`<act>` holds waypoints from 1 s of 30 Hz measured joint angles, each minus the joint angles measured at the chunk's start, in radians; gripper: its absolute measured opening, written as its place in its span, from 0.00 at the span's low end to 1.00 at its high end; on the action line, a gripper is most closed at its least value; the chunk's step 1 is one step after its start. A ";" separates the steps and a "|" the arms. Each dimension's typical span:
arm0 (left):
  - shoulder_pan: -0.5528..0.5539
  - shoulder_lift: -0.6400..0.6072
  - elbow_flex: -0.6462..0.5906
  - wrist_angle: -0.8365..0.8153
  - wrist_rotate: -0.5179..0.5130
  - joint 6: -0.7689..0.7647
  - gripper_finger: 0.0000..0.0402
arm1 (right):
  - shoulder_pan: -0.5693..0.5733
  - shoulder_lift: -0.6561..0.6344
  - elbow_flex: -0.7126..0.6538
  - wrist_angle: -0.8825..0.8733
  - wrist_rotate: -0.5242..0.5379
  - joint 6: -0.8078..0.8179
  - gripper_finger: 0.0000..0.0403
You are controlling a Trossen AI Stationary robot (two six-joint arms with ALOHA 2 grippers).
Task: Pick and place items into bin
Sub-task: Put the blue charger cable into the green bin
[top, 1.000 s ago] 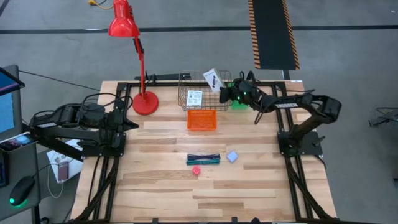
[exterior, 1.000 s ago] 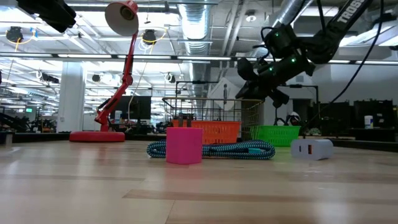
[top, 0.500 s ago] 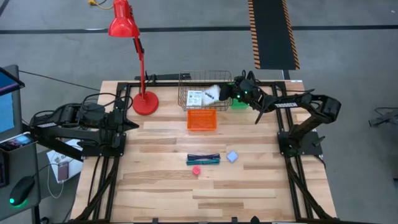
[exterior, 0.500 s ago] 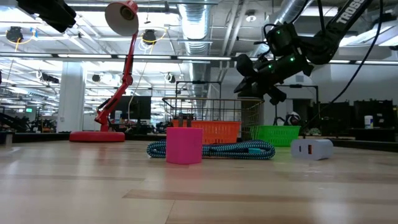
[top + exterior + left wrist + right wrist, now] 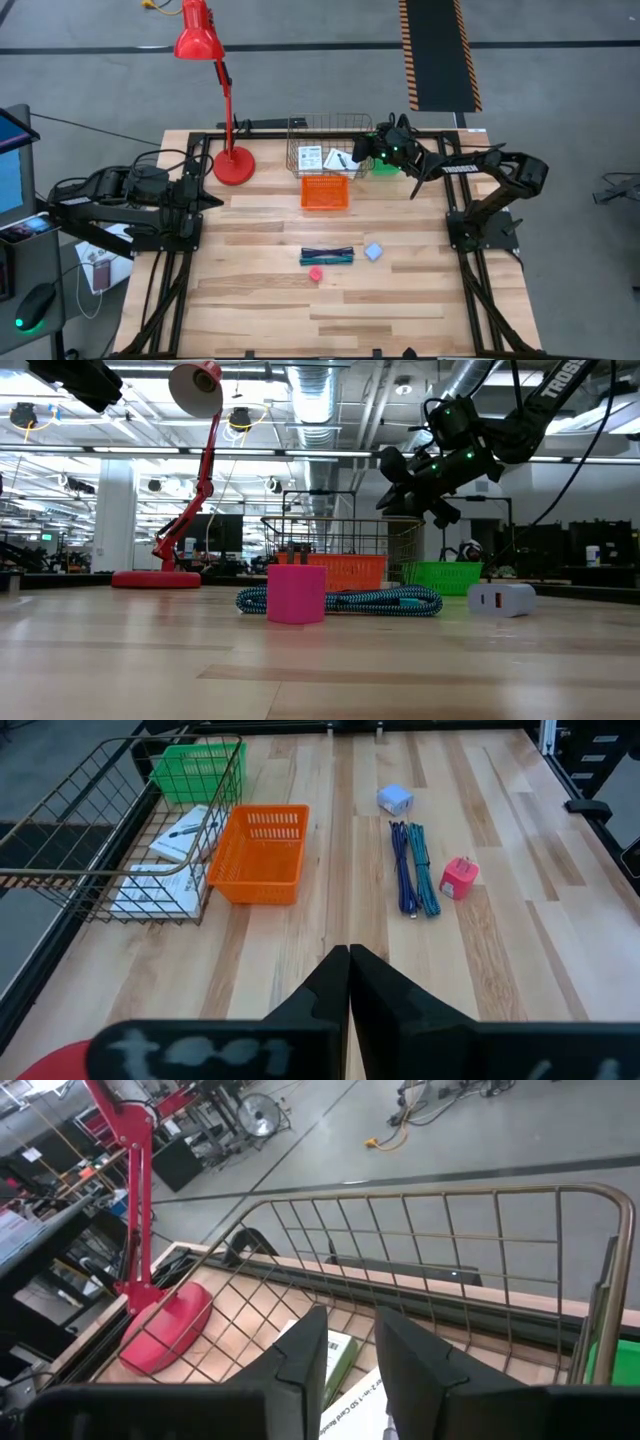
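On the left, my left tool (image 5: 349,982) sat parked at the bench's (image 5: 260,300) left edge, its fingers pressed flat together with nothing between them. A red lamp (image 5: 232,163) stood just behind and inboard of it.

Next came the wire basket (image 5: 296,130) at the back of the bench, thin bronze rod in an open grid. Two small white product boxes lay flat inside it, with print on them, one beside the other. An orange slotted plastic bin (image 5: 325,192) sat just in front of the basket.

The items left on the bench lay well forward of that, near the middle: the braided teal and dark cables (image 5: 327,256), bunched straight with their long axis running across the bench from left to right; a small pink block (image 5: 316,272) just in front of their left end; and a pale blue cube (image 5: 373,252) just off their right end.

My right tool (image 5: 348,1345) hovered above the basket's right rim, fingers slightly apart and gripping nothing. The cables lay forward of it, toward me and a little left. I judged the right arm somewhat nearer and better placed, and a grip across the bundle's short width the sensible one.
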 joint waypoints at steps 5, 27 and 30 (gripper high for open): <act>0.000 0.000 0.000 0.000 0.000 -0.004 0.00 | 0.006 0.000 0.000 0.000 0.000 -0.002 0.20; 0.000 0.000 0.000 0.000 0.000 -0.007 0.00 | 0.110 0.000 0.000 -0.001 -0.001 -0.066 0.20; 0.000 0.000 0.000 0.000 0.000 -0.002 0.00 | 0.121 0.000 0.000 -0.001 -0.001 -0.078 0.20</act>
